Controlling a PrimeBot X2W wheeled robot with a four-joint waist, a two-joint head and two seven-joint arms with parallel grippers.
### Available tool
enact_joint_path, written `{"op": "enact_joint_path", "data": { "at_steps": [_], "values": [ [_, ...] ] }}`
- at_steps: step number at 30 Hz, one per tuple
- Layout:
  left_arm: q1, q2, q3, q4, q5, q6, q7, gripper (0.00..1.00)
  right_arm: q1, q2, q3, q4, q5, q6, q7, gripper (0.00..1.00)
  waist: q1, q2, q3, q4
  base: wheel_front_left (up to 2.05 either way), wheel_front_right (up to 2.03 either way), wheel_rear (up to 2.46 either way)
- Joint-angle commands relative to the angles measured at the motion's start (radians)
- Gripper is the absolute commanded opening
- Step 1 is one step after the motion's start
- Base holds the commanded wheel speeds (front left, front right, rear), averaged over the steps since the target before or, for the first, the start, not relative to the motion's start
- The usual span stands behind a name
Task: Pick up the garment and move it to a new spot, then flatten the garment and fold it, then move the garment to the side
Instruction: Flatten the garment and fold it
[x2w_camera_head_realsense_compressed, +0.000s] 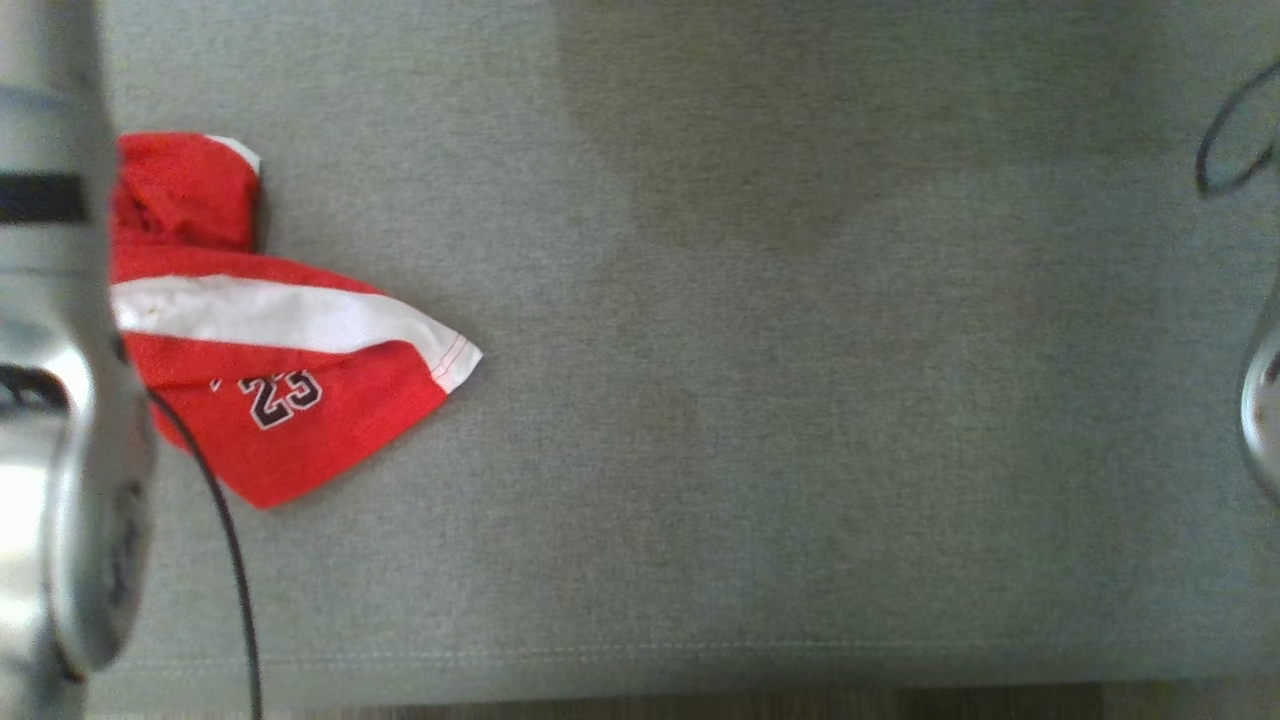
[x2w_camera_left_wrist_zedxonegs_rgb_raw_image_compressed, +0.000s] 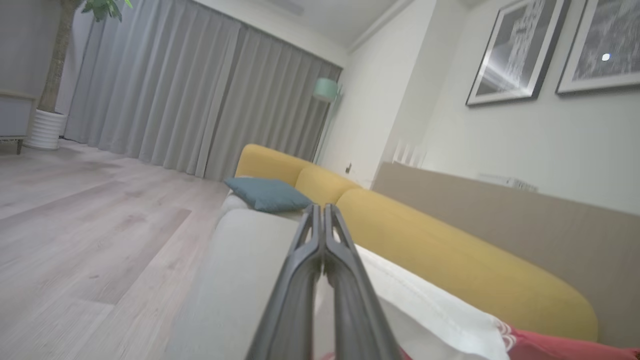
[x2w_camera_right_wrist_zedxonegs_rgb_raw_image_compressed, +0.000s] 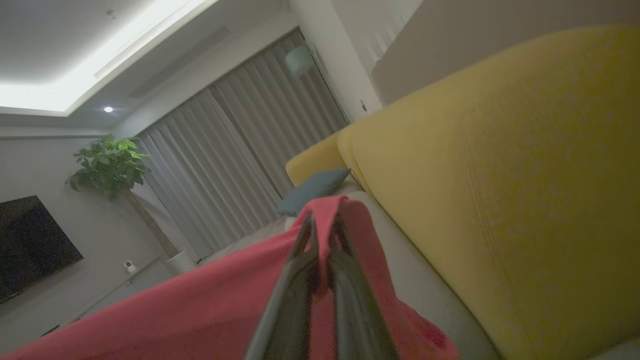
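While a red garment (x2w_camera_head_realsense_compressed: 285, 410) lies bunched at the head view's left on the grey cushion (x2w_camera_head_realsense_compressed: 800, 420), the right gripper (x2w_camera_right_wrist_zedxonegs_rgb_raw_image_compressed: 322, 222) pinches red fabric held up out of that view and the left gripper (x2w_camera_left_wrist_zedxonegs_rgb_raw_image_compressed: 322, 210) is closed on white fabric; a shallow pinch may slip on lifting.

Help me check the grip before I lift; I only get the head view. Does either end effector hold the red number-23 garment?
Observer: In the right wrist view, the right end effector is shut, with a fold of the red garment pinched between its fingers.
Operator: And the left one?
Observer: The left end effector is shut on a thin fold of the garment's white fabric. In that view the garment's white band shows just to the right of its fingers.
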Motion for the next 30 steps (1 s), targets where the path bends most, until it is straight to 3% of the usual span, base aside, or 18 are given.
{"op": "enact_joint_path", "data": {
  "at_steps": [1,12,22,30],
  "values": [
    [0.013,0.035,-0.006,-0.011,0.011,-0.011,-0.015,0.0,0.028,-0.003,0.014,0.004,0.013,-0.001,-0.008,0.0,-0.0003,0.0,0.0,0.009,0.0,0.0,0.0],
    [0.346,0.048,-0.136,0.06,0.007,-0.039,-0.048,0.0,0.318,-0.059,0.141,0.13,0.111,-0.001,0.099,0.0,-0.0003,0.0,-0.113,0.008,0.0,0.0,0.0],
    [0.74,0.185,-0.396,-0.141,-0.108,-0.04,0.055,0.0,0.595,-0.121,0.316,0.098,0.229,-0.001,0.304,0.0,-0.0003,0.0,-0.291,-0.004,0.0,0.0,0.0],
    [0.946,0.296,-0.453,-0.343,-0.225,-0.04,0.177,0.0,0.732,-0.173,0.421,0.041,0.297,-0.001,0.417,0.0,-0.0003,0.0,-0.39,-0.012,0.0,0.0,0.0]
  ]
}}
